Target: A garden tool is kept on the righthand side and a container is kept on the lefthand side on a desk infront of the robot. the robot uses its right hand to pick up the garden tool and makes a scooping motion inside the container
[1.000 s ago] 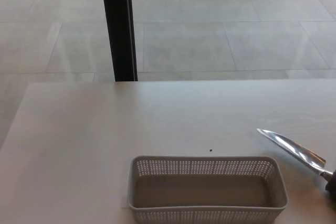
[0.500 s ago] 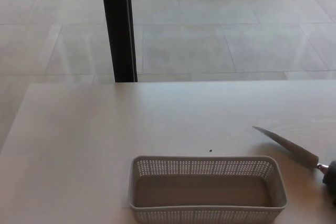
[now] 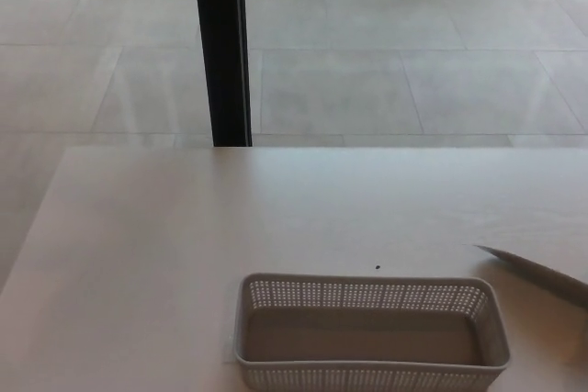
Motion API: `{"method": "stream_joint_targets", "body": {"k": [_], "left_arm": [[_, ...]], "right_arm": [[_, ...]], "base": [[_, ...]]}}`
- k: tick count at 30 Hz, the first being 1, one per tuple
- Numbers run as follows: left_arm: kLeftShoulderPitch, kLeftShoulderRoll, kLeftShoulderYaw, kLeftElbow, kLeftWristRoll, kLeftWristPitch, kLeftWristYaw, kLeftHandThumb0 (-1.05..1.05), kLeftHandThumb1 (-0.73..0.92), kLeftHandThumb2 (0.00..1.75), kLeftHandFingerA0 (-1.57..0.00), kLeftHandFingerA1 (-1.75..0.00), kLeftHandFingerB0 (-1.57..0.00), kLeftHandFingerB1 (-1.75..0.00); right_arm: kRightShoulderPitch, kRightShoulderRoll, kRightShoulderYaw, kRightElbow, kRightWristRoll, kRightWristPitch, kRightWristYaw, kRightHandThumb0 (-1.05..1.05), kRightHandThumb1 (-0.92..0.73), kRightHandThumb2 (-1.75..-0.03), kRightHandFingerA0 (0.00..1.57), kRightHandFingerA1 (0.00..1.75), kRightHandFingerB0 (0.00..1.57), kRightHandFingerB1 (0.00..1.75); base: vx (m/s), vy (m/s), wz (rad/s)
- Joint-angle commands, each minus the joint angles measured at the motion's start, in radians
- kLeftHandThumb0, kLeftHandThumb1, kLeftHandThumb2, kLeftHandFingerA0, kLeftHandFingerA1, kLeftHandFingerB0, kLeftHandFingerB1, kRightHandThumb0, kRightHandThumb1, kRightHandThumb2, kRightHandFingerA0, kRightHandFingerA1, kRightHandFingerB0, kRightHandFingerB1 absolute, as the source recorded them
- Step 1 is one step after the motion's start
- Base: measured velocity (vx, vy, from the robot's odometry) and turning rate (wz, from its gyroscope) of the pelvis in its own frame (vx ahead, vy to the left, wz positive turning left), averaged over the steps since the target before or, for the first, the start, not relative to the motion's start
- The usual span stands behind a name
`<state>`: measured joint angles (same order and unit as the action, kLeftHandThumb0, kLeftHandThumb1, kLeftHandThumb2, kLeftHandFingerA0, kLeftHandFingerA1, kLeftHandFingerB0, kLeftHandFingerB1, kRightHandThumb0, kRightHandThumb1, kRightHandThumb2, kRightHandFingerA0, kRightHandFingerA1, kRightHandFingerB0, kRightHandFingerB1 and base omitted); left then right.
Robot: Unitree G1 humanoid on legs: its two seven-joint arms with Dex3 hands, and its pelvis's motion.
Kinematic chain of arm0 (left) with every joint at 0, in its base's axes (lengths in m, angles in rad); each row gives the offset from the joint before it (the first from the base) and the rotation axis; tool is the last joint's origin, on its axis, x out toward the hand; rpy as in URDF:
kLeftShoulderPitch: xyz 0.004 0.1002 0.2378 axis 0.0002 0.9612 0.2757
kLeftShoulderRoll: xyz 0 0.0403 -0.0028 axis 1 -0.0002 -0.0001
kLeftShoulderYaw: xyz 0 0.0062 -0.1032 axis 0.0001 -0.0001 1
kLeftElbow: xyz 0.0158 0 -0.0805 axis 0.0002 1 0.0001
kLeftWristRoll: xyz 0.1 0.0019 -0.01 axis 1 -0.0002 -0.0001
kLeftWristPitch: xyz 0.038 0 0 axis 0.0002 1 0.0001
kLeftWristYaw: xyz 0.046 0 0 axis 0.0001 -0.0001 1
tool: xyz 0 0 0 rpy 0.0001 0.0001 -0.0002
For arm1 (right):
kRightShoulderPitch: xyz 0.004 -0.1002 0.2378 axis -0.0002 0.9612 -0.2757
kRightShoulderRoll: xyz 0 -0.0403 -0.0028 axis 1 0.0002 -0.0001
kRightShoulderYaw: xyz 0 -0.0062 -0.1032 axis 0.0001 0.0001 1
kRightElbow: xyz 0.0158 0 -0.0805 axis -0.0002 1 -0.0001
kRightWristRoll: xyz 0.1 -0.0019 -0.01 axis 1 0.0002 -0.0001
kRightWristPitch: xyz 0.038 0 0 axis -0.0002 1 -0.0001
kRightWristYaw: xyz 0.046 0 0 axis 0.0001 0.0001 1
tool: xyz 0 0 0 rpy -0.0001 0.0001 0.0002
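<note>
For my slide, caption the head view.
Empty perforated basket on a pale desk, metal trowel blade entering at right.

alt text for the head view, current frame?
A grey perforated plastic basket, empty, sits near the front edge of a pale desk. The pointed silver metal blade of a garden tool enters from the right edge, beside the basket. Neither robot hand shows; a black vertical post stands on the tiled floor behind.
</note>
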<state>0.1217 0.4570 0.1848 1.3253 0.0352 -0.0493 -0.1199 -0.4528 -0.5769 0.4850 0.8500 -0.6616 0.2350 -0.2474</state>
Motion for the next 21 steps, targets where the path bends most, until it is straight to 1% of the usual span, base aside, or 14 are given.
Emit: {"method": "stream_joint_targets", "body": {"k": [1,3,4,6,8,10,11,12,13,14,15,18,20,21], "left_arm": [[0.003,0.028,-0.021,-0.009,0.022,-0.025,-0.017,-0.11,-0.07,1.24,-0.82,-1.00,-0.75,-0.92],[0.000,0.031,-0.027,-0.009,0.025,-0.026,-0.014,-0.16,-0.08,1.22,-0.84,-0.99,-0.77,-0.92],[0.000,0.031,-0.029,-0.008,0.024,-0.026,-0.013,-0.16,-0.08,1.22,-0.84,-0.99,-0.77,-0.92],[-0.003,0.032,-0.036,-0.006,0.030,-0.024,-0.012,-0.16,-0.07,1.23,-0.86,-1.00,-0.78,-0.93],[-0.007,0.037,-0.041,-0.006,0.034,-0.020,-0.013,-0.14,-0.05,1.24,-0.88,-0.99,-0.78,-0.92],[-0.008,0.036,-0.044,-0.002,0.034,-0.018,-0.007,-0.13,-0.04,1.23,-0.87,-0.99,-0.77,-0.92],[-0.008,0.035,-0.042,-0.001,0.032,-0.015,-0.005,-0.10,-0.06,1.26,-0.87,-0.99,-0.77,-0.92],[-0.008,0.036,-0.043,0.002,0.033,-0.015,-0.003,-0.11,-0.06,1.24,-0.89,-0.99,-0.79,-0.92],[-0.008,0.036,-0.043,0.003,0.033,-0.014,-0.005,-0.13,-0.04,1.23,-0.86,-0.98,-0.77,-0.92],[-0.008,0.036,-0.043,0.004,0.033,-0.014,-0.005,-0.13,-0.04,1.23,-0.86,-0.98,-0.77,-0.92],[-0.008,0.037,-0.043,0.003,0.032,-0.013,-0.007,-0.18,-0.05,1.22,-0.85,-0.98,-0.77,-0.91],[-0.004,0.041,-0.032,-0.008,0.016,-0.016,-0.020,-0.12,-0.08,1.23,-0.87,-1.01,-0.78,-0.93],[-0.006,0.042,-0.036,0.001,0.023,-0.016,-0.016,-0.14,-0.06,1.19,-0.86,-0.99,-0.76,-0.91],[-0.006,0.042,-0.036,0.001,0.023,-0.016,-0.016,-0.14,-0.05,1.16,-0.85,-0.98,-0.76,-0.90]], "right_arm": [[0.184,0.043,0.013,0.130,0.014,-0.168,-0.102,-0.59,-0.17,-1.75,1.57,1.43,1.21,1.29],[0.203,0.035,-0.037,0.142,0.044,-0.267,-0.223,-0.64,-0.26,-1.75,1.57,1.62,1.40,1.52],[0.204,0.036,-0.042,0.147,0.043,-0.278,-0.237,-0.64,-0.26,-1.75,1.57,1.62,1.40,1.52],[0.208,0.034,-0.075,0.157,0.058,-0.337,-0.303,-0.66,-0.43,-1.73,1.57,1.75,1.31,1.61],[0.204,0.041,-0.098,0.160,0.064,-0.356,-0.351,-0.69,-0.48,-1.67,1.57,1.75,1.18,1.53],[0.203,0.042,-0.141,0.169,0.078,-0.451,-0.461,-0.64,-0.28,-1.75,1.57,1.75,1.03,1.61],[0.200,0.038,-0.145,0.168,0.068,-0.469,-0.510,-0.38,-0.61,-1.42,1.57,1.58,1.57,1.56],[0.196,0.033,-0.155,0.163,0.069,-0.482,-0.522,-0.60,-0.37,-1.74,1.57,1.75,1.09,1.75],[0.192,0.029,-0.165,0.163,0.070,-0.510,-0.553,-0.57,-0.56,-1.75,1.57,1.75,1.43,1.75],[0.191,0.029,-0.167,0.167,0.068,-0.516,-0.559,-0.57,-0.56,-1.75,1.57,1.75,1.43,1.75],[0.188,0.020,-0.168,0.158,0.061,-0.529,-0.577,-0.60,-0.71,-1.75,1.57,1.75,1.54,1.75],[0.165,-0.004,-0.224,0.117,0.085,-0.608,-0.637,-0.50,-0.80,-1.75,1.57,1.75,1.40,1.75],[0.141,-0.026,-0.226,0.106,0.060,-0.619,-0.685,-0.50,-0.84,-1.71,1.57,1.75,1.19,1.75],[0.130,-0.036,-0.225,0.101,0.046,-0.624,-0.711,-0.46,-0.92,-1.50,1.57,1.75,1.02,1.75]], "base": [[0.00,0.000,0.00],[0.00,0.000,0.00],[0.00,0.000,0.00],[0.00,0.000,0.00],[0.00,0.000,0.00],[0.00,0.000,0.00],[0.00,0.000,0.00],[0.00,0.000,0.00],[0.00,0.000,0.00],[0.00,0.000,0.00],[0.00,0.000,0.00],[0.00,0.000,0.00],[0.00,0.000,0.00],[0.00,0.000,0.00]]}}
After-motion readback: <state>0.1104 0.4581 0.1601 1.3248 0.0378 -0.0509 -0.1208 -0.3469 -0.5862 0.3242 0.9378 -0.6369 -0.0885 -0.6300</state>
